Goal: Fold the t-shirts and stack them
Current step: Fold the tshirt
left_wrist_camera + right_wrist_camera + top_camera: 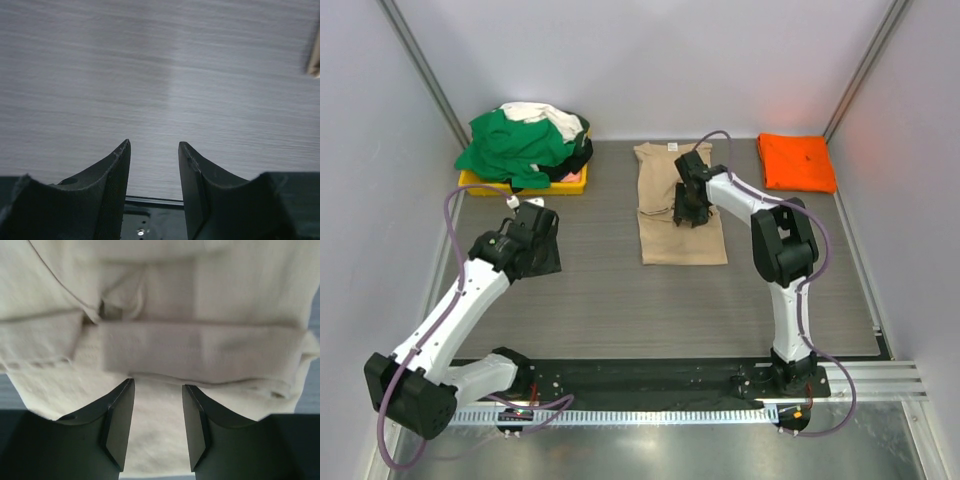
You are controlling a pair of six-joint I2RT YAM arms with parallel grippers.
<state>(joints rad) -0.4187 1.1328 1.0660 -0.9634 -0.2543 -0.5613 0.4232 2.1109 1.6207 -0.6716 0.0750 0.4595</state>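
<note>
A tan-beige t-shirt [678, 238] lies on the table's middle, folded into a long strip with its collar at the far end. My right gripper [688, 214] hovers low over its middle, open and empty; in the right wrist view its gripper [157, 385] is just above a folded band of the tan cloth [200, 347]. A folded bright orange t-shirt [796, 161] lies at the far right. A heap of green [510, 145], white [548, 115] and black shirts sits at the far left. My left gripper [542, 250] is open and empty above bare table [160, 75].
A shallow yellow tray [480, 181] holds the heap of shirts at the far left. Grey walls close in the left, back and right. A black rail [650, 380] runs along the near edge by the arm bases.
</note>
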